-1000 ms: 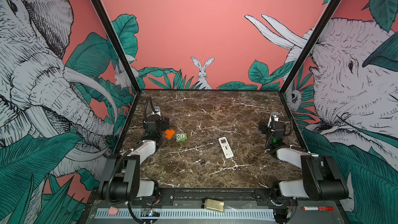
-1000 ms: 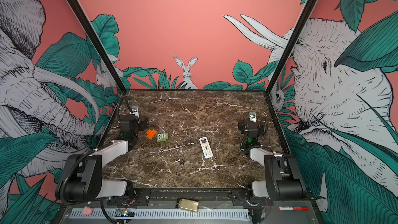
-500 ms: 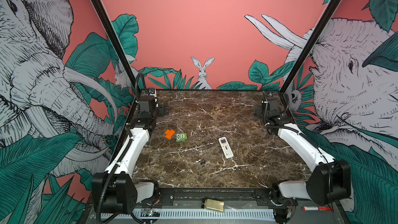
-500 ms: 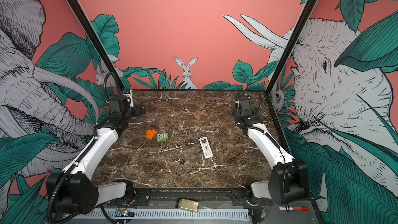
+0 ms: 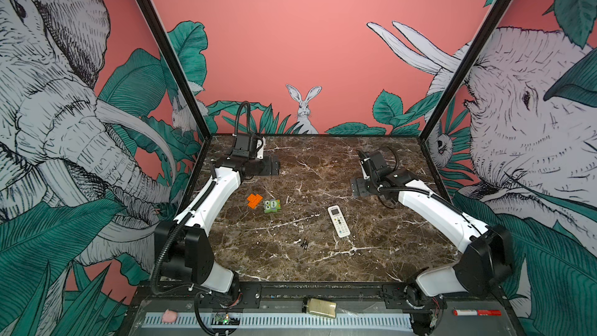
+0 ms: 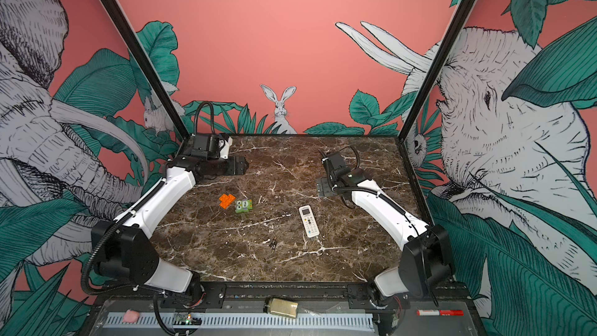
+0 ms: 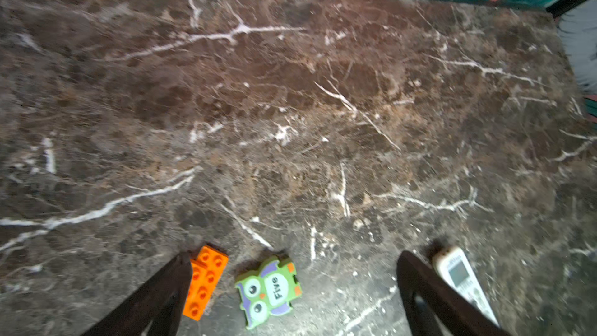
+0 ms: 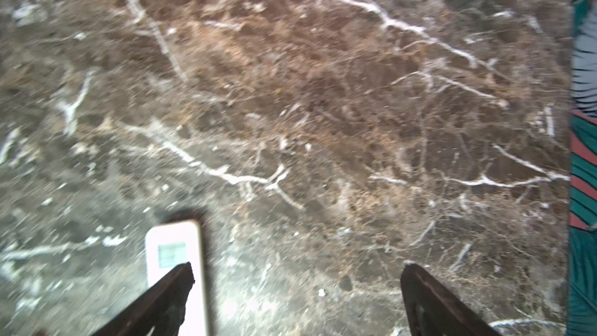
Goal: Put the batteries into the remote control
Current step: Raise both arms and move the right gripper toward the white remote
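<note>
Over the marble desk (image 5: 323,163) both arms have just unfolded; left gripper (image 5: 274,167) and right gripper (image 5: 356,187) gape wide, empty. Remote (image 5: 338,221) lies screen-up, batteries (image 5: 304,243) at its 7 o'clock: loading not begun.

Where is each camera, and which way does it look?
Top views: high in front, looking down over the table to the back wall; left arm, right arm show.
Left wrist: on the left arm, facing down at orange brick, owl block, remote control; open jaws show.
Right wrist: on the right arm, facing down at the remote control; open jaws show.
Shared: all see the remote control.
</note>
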Tool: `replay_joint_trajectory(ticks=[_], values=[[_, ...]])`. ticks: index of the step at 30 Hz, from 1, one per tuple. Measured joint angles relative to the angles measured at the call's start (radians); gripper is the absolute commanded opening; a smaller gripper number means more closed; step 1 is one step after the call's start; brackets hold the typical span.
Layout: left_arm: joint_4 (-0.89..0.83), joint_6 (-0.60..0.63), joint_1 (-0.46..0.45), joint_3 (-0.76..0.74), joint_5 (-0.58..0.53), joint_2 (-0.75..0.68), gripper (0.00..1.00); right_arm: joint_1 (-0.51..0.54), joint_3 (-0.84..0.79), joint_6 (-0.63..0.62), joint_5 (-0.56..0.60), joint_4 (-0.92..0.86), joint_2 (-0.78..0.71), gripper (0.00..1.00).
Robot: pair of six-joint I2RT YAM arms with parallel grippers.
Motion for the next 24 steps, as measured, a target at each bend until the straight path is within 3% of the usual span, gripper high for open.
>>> replay_joint_trajectory(ticks=[12, 24], values=[[-0.040, -0.060, -0.111, -0.035, 0.128, -0.071, 0.99, 0.091, 0.001, -0.004, -0.149, -0.088, 0.040, 1.00], [-0.075, -0.050, -0.117, -0.072, 0.177, -0.132, 0.99, 0.161, -0.037, -0.004, -0.245, -0.097, 0.103, 0.99]])
